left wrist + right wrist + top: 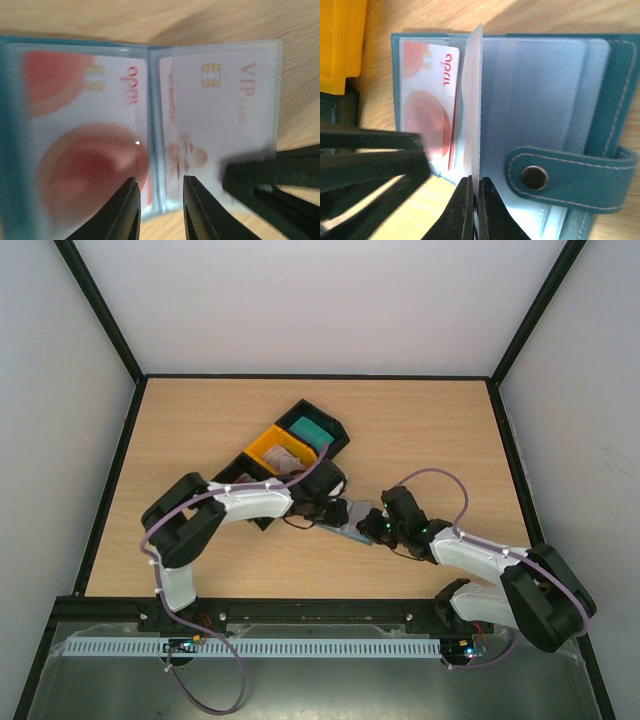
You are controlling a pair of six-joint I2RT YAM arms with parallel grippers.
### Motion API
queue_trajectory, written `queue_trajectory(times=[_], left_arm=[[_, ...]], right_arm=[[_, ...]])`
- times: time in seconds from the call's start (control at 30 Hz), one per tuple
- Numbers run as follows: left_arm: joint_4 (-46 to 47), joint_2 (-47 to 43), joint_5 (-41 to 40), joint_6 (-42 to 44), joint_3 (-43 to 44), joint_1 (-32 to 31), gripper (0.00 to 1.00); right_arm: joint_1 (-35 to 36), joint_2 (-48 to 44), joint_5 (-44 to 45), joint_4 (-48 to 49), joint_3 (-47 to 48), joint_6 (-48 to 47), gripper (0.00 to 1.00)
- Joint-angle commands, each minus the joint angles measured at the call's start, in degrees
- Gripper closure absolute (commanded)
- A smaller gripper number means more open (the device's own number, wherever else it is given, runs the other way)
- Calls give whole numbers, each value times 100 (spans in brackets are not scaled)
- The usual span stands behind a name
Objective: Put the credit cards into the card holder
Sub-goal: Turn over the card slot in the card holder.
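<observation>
The slate-blue card holder (615, 100) lies open on the wood between both arms (347, 531). A white card with red circles (80, 125) sits in its left clear pocket. A second white card marked VIP (220, 100) sits in the clear sleeve page beside it. My right gripper (474, 196) is shut on the bottom edge of that sleeve page (472, 90), holding it upright. My left gripper (160, 200) is open at the holder's near edge, its fingers on either side of the sleeve fold and not pinching it. The snap tab (560, 177) lies across the right flap.
A yellow tray (275, 450) and black trays (335, 440) stand just behind the holder, one holding a teal-green stack (312, 428). The yellow tray's edge (340, 45) is close to the holder's left side. Black frame rails border the table.
</observation>
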Motion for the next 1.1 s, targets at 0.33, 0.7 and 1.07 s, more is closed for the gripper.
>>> queue_trajectory(times=[0.33,0.7,1.07], left_arm=[[-141,-1623,-1413,-233,-583,136,60],[-33,-1815,-1316,-279,-949,353,57],[30,-2136,-1370,-360,-1140,604,53]], right_arm=[[-29,621,1099,-2156,1340,-1397,82],[-29,932,606,-1482,1660,-865,61],[-20,1041,92,-737,1774,-767,48]])
